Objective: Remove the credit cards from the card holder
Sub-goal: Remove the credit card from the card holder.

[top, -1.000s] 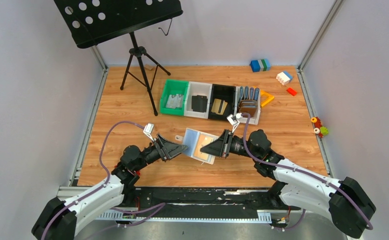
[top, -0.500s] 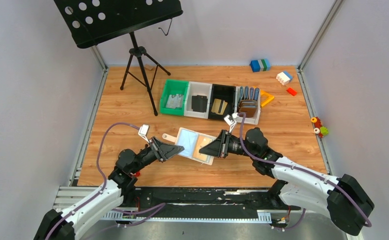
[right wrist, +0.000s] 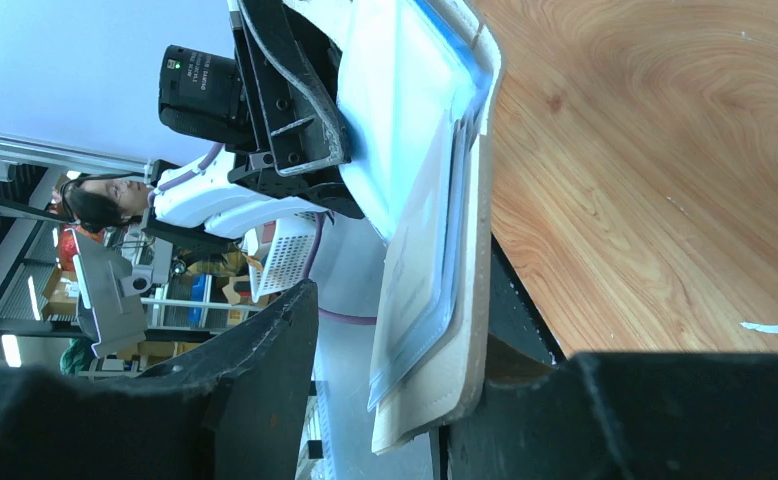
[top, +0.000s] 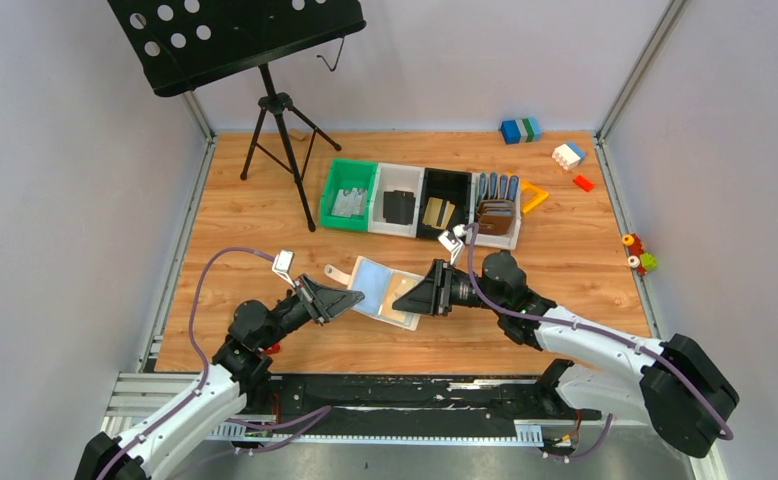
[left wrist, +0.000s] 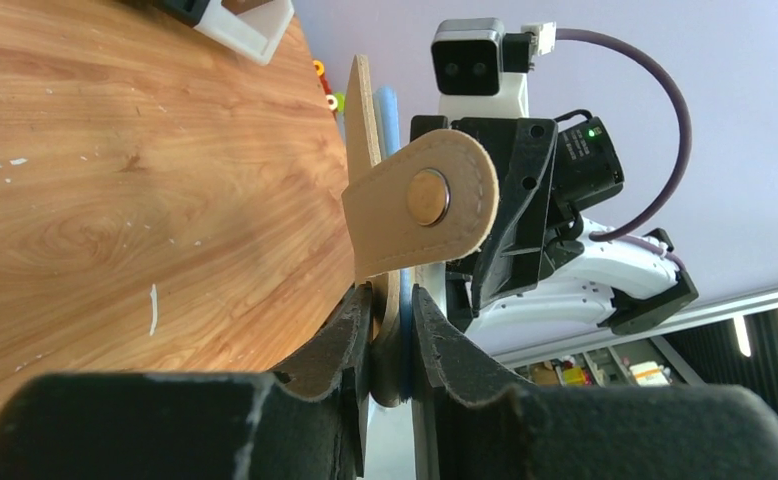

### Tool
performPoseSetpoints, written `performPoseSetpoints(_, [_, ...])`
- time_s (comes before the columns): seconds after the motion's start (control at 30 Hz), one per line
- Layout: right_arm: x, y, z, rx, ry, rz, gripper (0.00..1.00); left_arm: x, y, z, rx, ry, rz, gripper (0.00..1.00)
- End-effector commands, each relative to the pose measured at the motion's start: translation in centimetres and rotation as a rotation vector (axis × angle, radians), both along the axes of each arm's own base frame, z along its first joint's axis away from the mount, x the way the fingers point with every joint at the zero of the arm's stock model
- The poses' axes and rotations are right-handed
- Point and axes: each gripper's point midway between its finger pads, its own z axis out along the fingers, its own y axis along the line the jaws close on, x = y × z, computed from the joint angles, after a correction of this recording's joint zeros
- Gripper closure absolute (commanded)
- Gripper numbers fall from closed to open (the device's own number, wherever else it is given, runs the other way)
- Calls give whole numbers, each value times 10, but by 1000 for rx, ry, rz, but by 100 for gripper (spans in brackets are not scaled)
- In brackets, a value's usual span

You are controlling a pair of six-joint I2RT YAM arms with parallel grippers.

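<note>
The card holder hangs open between my two arms well above the table, light blue inside, with its strap tab pointing left. My left gripper is shut on its left edge; in the left wrist view the jaws pinch the beige cover below the snap tab. My right gripper stands open around the right half; the cover leans on one finger with a wide gap to the other. That right half shows tan; whether this is a credit card I cannot tell.
Behind stands a row of bins: silvery cards in the green bin, a black card in the white one, a gold card in the black one, brown wallets at the right. A music stand stands back left; toy blocks lie back right.
My left gripper has closed on the card holder's left edge. My right gripper has let go and opened. The holder and both arms have shifted slightly left.
</note>
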Motion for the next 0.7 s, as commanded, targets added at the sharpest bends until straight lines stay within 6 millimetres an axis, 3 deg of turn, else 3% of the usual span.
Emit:
performPoseSetpoints(0.0, [-1,2,10,51,-28,15,57,5,6,26,-80,-65,44,84])
performPoseSetpoints(0.27, [-4,-2,8,44,-24,6,51,6,14,39,-131,-86,87,85])
performPoseSetpoints(0.47, [-2,-6,17,55,-62,-16,62,5,13,34,-116,-71,79,85])
performPoseSetpoints(0.67, [-1,-8,20,37,-65,-27,56,5,12,33,-112,-67,74,85])
